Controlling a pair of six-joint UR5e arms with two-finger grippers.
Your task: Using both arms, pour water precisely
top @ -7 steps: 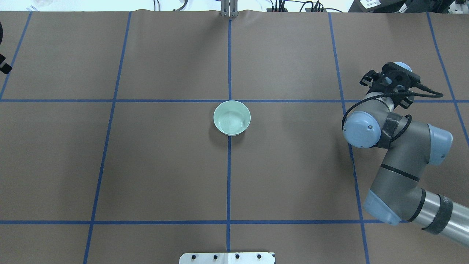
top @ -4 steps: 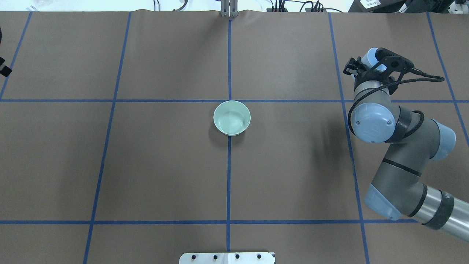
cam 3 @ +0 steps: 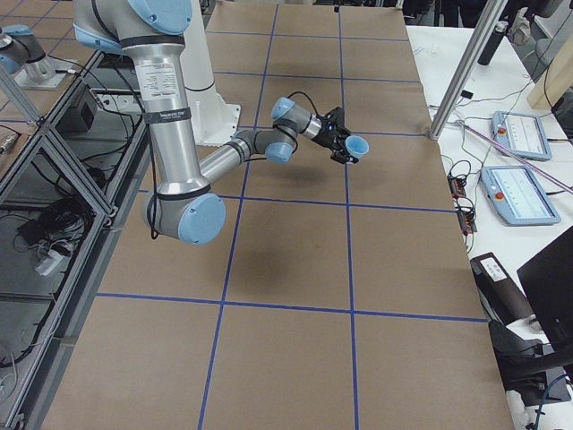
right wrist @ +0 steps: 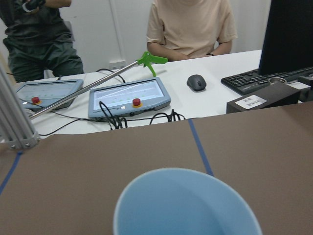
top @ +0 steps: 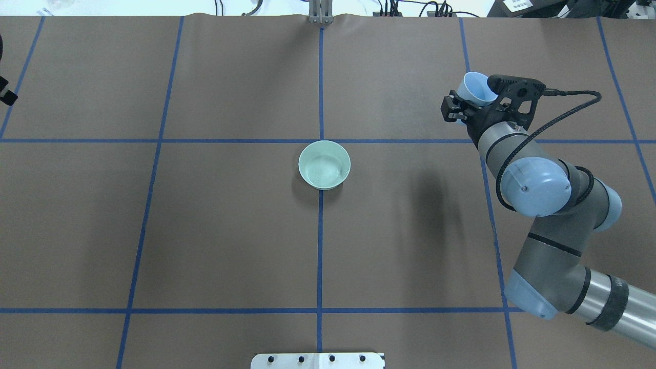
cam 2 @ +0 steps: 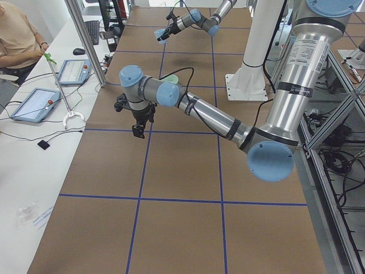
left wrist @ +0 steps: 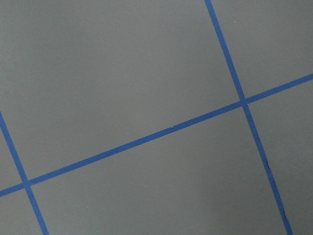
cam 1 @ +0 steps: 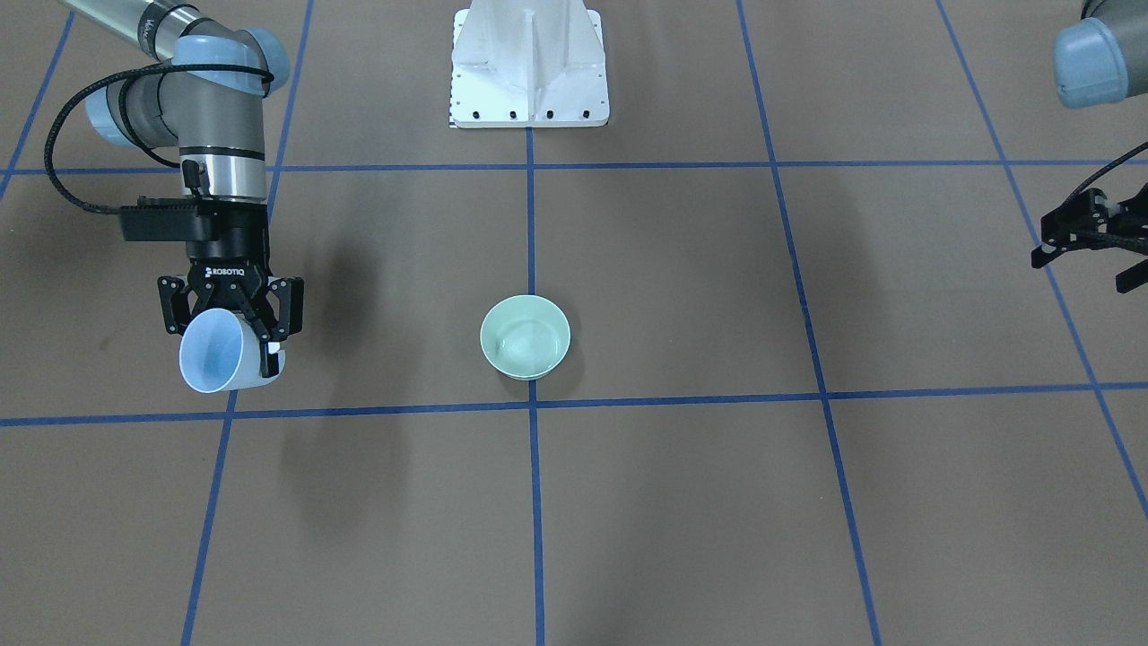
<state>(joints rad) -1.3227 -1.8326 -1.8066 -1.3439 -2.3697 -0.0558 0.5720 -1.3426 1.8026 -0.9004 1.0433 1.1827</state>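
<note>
**Q:** Which step do we show here?

**A:** The right gripper (cam 1: 231,334) clamps its fingers on a tilted pale blue plastic cup (cam 1: 211,352), well apart from the mint-green ceramic bowl (cam 1: 526,336). The left gripper (cam 1: 1085,240) appears spread and empty.

**Q:** And the water?

**A:** No water shows in the bowl. Next, we judge, the cup must be centred over the rim before tipping.
</note>
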